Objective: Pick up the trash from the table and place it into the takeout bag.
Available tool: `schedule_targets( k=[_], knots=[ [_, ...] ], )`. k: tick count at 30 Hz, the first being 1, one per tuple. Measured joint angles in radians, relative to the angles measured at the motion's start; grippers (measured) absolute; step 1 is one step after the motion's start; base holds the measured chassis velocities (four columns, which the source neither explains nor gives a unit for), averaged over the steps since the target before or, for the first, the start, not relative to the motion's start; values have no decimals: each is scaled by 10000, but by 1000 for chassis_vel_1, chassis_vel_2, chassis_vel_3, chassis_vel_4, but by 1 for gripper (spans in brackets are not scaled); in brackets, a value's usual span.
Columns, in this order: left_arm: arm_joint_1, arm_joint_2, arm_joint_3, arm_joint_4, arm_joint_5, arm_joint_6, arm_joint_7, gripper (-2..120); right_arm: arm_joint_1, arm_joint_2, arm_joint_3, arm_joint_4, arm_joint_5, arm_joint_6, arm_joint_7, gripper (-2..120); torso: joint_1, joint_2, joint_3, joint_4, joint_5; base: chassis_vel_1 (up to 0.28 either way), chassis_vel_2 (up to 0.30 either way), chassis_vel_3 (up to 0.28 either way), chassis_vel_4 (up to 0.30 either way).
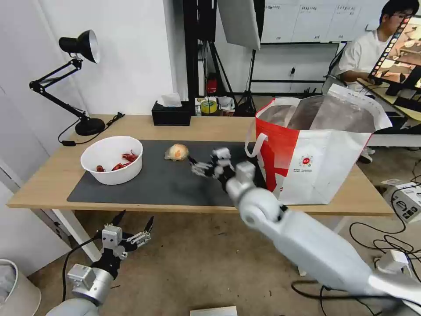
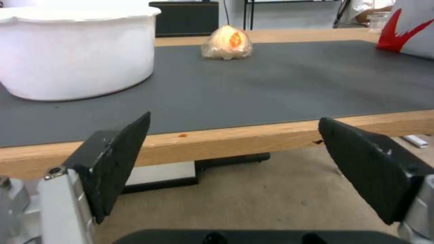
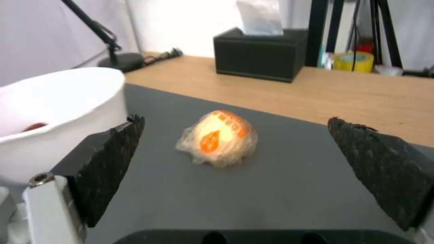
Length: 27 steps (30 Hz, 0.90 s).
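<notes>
An orange-tinted plastic wad lies on the dark grey mat of the table. My right gripper hovers open over the mat just right of the wad, which sits ahead of and between its fingers. A white bowl with red crayfish shells stands at the mat's left end. The takeout bag stands open at the table's right end. My left gripper hangs open below the table's front edge.
A black tissue box and a black desk lamp stand along the table's far side. Tape rolls and tripod legs lie behind the table. Cables and a white box clutter the floor at right.
</notes>
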Motion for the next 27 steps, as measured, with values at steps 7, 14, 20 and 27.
schedule_targets(
  k=[7,14,20,27],
  knots=[
    [4,-84,-76,-8,-28,-25,0,100,1338,1312,-180,-1786,1010,-659,304,100,0,1,-1,4,-1,0,0,0,0],
    [75,-45,-211,-3,-94,-108,0,100,2145,2413,-179,-3499,1232,-1535,513,100,0,1,-1,2,-1,0,0,0,0],
    [73,-93,-173,5,-97,-144,3,100,2539,3295,23,-5095,1232,-1706,239,100,0,1,0,0,-1,0,0,0,0],
    [111,-122,-157,-14,-79,-178,13,100,2785,4018,465,-6375,986,-2080,-209,100,0,2,-1,2,0,0,0,0,0]
  ],
)
